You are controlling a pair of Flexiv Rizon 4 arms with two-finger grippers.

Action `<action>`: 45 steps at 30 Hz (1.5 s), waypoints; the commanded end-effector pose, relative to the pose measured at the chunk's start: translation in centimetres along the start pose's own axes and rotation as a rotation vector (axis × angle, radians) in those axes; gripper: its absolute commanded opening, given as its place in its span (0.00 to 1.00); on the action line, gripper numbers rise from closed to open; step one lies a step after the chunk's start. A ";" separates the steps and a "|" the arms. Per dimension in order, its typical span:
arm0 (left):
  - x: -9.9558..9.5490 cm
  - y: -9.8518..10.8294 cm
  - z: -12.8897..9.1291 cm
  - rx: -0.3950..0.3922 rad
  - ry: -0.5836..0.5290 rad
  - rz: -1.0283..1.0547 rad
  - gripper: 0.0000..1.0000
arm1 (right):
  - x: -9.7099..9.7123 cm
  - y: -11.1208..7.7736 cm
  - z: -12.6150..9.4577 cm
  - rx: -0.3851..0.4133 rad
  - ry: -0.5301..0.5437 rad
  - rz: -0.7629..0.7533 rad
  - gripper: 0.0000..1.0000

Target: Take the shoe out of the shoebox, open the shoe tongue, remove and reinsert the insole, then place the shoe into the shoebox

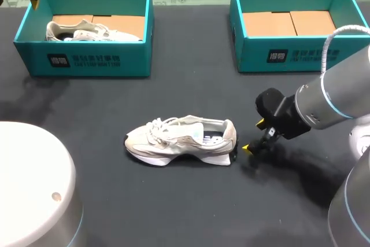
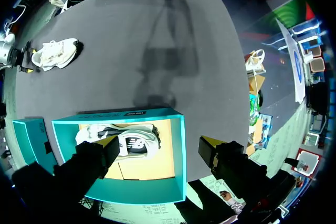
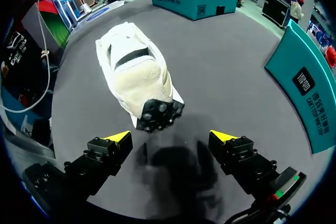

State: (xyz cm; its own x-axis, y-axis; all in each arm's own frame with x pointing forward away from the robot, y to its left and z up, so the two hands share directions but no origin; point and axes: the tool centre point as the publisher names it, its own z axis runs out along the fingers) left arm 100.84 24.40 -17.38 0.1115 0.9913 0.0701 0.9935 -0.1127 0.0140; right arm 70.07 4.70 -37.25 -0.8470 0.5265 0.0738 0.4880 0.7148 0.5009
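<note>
Just ahead of right hand (image 3: pixel 170 138) lies shoe (image 3: pixel 134 77).

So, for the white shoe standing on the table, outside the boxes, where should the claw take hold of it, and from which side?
Probably the heel, from behind. The shoe stands upright on its sole with the heel toward the right claw, which is open just behind it. The heel looks narrower than the claw's opening, so it could close on the heel's two sides.

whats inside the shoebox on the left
A white shoe lies in the left shoebox on a brown cardboard insert. What is beneath the shoe and the cardboard is covered and cannot be seen.
</note>
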 end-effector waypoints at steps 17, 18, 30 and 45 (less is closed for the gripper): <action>0.0 0.0 0.0 -0.001 0.001 0.001 1.00 | -3.0 -5.0 -2.2 -0.290 0.147 -0.305 1.00; 0.0 0.0 0.0 -0.001 0.001 0.001 1.00 | -3.0 -5.0 -2.2 -0.290 0.147 -0.305 1.00; 0.0 0.0 0.0 -0.001 0.001 0.001 1.00 | -3.7 -6.1 -2.5 -0.423 0.182 -0.378 1.00; 0.0 0.0 0.0 -0.001 0.001 0.001 1.00 | -4.5 -7.3 -1.3 -0.511 0.217 -0.239 1.00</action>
State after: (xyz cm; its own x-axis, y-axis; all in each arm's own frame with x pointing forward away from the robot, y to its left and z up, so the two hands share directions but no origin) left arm 100.84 24.42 -17.38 0.1114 0.9913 0.0700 0.9935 -0.1126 0.0140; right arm 70.06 -3.68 -40.32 -0.9714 0.2311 0.0554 0.1582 0.4550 0.8763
